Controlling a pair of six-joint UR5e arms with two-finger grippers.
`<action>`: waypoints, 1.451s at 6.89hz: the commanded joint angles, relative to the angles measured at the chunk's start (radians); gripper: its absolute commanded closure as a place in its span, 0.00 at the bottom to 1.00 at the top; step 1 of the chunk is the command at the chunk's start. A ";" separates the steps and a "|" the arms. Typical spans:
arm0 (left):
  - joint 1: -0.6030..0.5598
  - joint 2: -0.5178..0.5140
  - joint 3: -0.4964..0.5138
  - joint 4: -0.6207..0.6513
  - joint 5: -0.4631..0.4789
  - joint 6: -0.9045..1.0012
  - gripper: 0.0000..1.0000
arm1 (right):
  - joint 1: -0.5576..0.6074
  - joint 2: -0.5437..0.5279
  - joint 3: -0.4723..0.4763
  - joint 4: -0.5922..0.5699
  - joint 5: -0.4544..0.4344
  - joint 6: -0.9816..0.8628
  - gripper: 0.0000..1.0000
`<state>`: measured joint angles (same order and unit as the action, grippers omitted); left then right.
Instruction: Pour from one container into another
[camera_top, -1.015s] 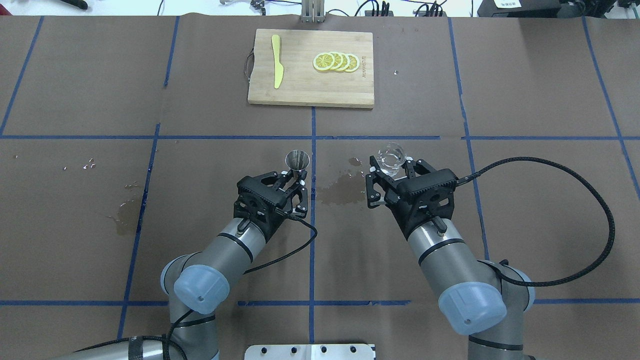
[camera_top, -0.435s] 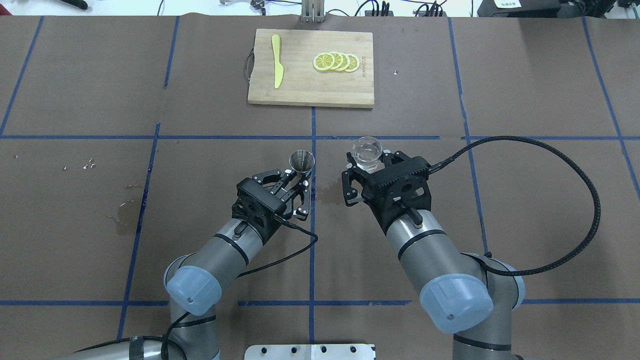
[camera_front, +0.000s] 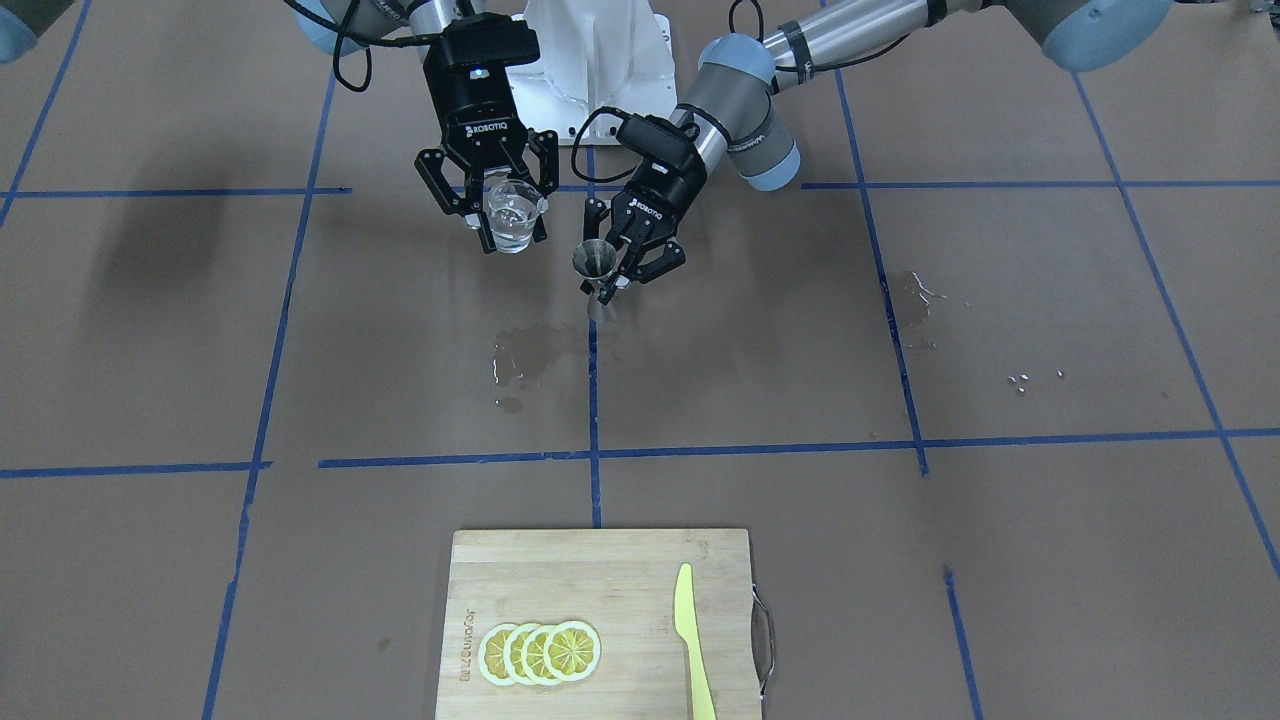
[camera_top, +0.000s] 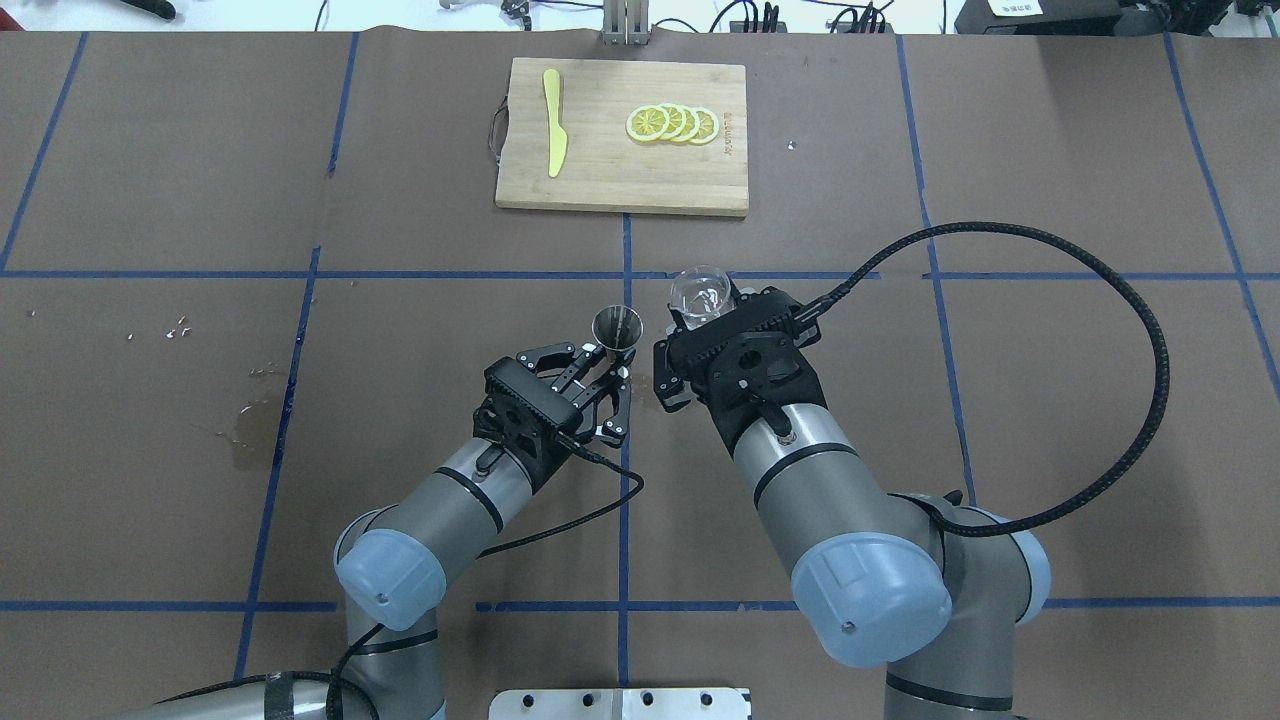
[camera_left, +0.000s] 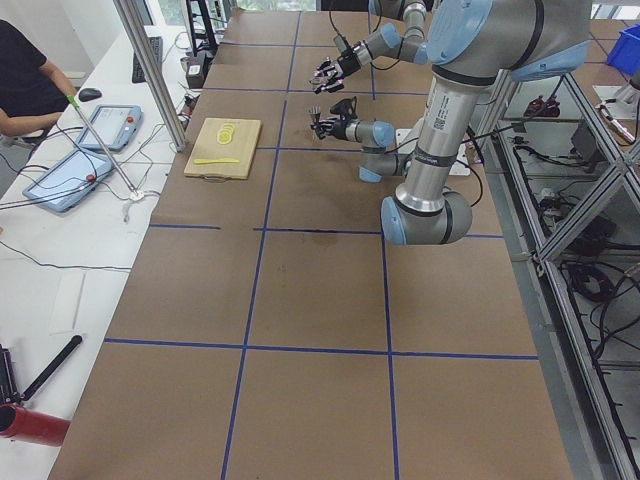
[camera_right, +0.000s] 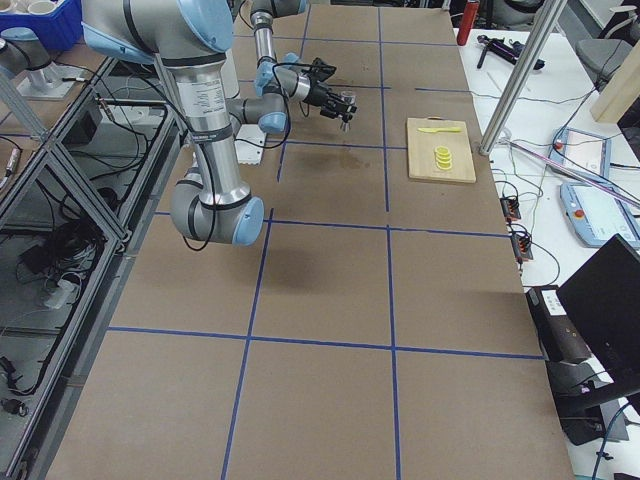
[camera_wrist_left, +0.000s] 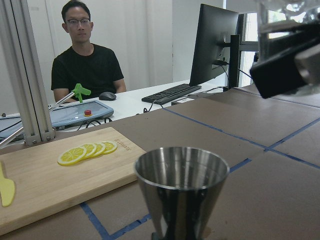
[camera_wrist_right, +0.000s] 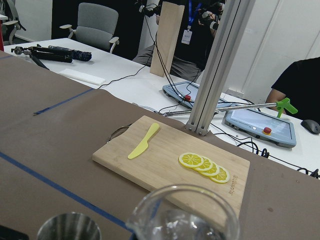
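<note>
Right jaws clamped on glass tumbler (camera_top: 700, 293), roughly upright. Left jaws pinched narrow on jigger (camera_top: 617, 326) at its waist, mouth up. Tumbler just beside left jaws' jigger, slightly higher, not touching.

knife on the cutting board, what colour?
Yellow knife; the overhead exterior view shows it best.

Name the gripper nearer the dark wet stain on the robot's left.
Left. The left gripper, shut on the jigger, sits just on the stain's side of the centre tape line; the right gripper, holding the glass, is beyond that line, farther away.
</note>
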<state>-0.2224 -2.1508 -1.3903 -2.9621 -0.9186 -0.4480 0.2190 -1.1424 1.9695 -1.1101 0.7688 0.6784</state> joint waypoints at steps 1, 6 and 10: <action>0.000 -0.006 0.001 0.000 -0.002 0.000 1.00 | -0.001 0.061 -0.001 -0.135 -0.008 -0.005 1.00; 0.000 -0.018 0.004 0.000 -0.006 0.037 1.00 | -0.003 0.118 -0.008 -0.255 -0.040 -0.092 1.00; 0.000 -0.023 0.002 0.001 -0.014 0.037 1.00 | -0.003 0.124 -0.004 -0.301 -0.060 -0.189 1.00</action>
<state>-0.2224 -2.1734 -1.3876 -2.9618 -0.9324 -0.4111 0.2163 -1.0191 1.9647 -1.4038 0.7151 0.5323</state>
